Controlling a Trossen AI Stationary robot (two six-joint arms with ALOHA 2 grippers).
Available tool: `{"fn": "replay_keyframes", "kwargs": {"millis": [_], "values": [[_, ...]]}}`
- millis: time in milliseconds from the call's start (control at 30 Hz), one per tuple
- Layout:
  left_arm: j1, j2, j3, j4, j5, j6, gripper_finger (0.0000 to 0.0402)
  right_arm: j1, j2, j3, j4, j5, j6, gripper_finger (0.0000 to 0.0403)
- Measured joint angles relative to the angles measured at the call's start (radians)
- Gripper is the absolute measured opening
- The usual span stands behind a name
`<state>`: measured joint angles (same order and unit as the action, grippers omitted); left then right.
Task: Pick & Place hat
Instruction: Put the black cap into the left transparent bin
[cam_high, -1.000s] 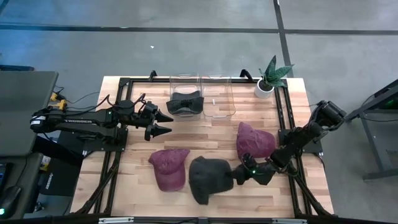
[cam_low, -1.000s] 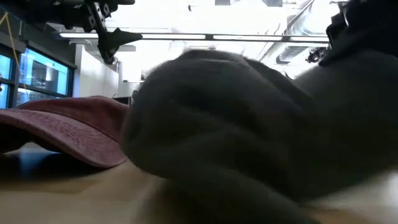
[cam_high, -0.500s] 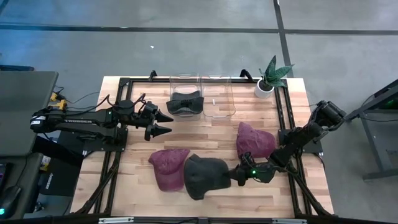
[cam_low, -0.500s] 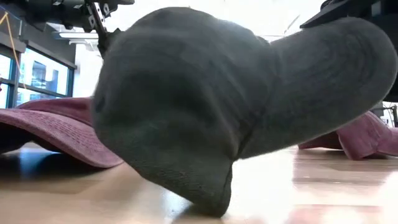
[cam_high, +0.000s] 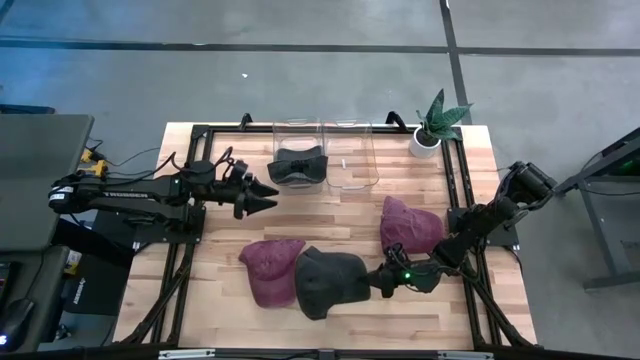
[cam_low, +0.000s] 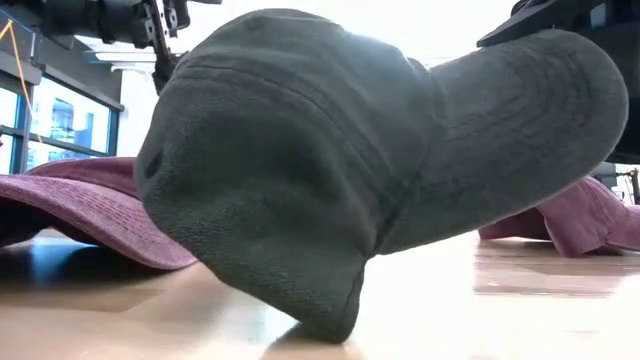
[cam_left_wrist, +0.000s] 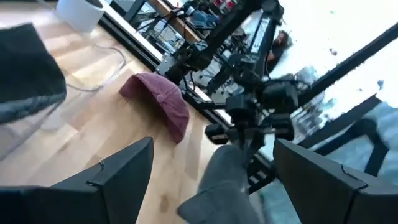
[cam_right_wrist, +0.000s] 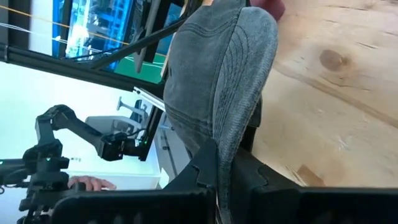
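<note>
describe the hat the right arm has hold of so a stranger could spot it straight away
On the wooden table, look along the near edge, farthest from the potted plant. There the right gripper has its jaws shut on the brim of the dark grey cap. It is the only grey one along that edge; the caps on either side are maroon.

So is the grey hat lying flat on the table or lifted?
Partly lifted. The right gripper pinches the brim of the grey hat, so that side is raised. The crown's edge appears to touch the table.

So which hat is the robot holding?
The grey hat. The right gripper pinches its brim; both maroon hats lie untouched.
</note>
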<state>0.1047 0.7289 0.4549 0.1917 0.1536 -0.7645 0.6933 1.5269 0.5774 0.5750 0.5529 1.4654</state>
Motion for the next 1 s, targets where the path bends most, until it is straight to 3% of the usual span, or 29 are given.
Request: {"fn": "replay_keyframes", "kwargs": {"millis": [100,333,767,1000], "values": [[0.0,0.0,0.0,0.0,-0.058,-0.051,0.0323,0.0,0.0,0.0,0.0,0.0,0.0,0.0005],[0.0,0.01,-0.001,-0.019,-0.08,-0.183,0.0323,-0.012,-0.004,0.0,0.026,-0.001,-0.006,0.0005],[0.0,0.009,-0.001,-0.026,-0.082,-0.136,0.0323,-0.105,-0.184,0.002,0.029,0.026,-0.212,0.0005],[0.0,0.009,-0.001,0.085,-0.009,-0.093,0.0323,-0.184,-0.268,0.002,0.02,-0.016,-0.326,0.0005]]}}
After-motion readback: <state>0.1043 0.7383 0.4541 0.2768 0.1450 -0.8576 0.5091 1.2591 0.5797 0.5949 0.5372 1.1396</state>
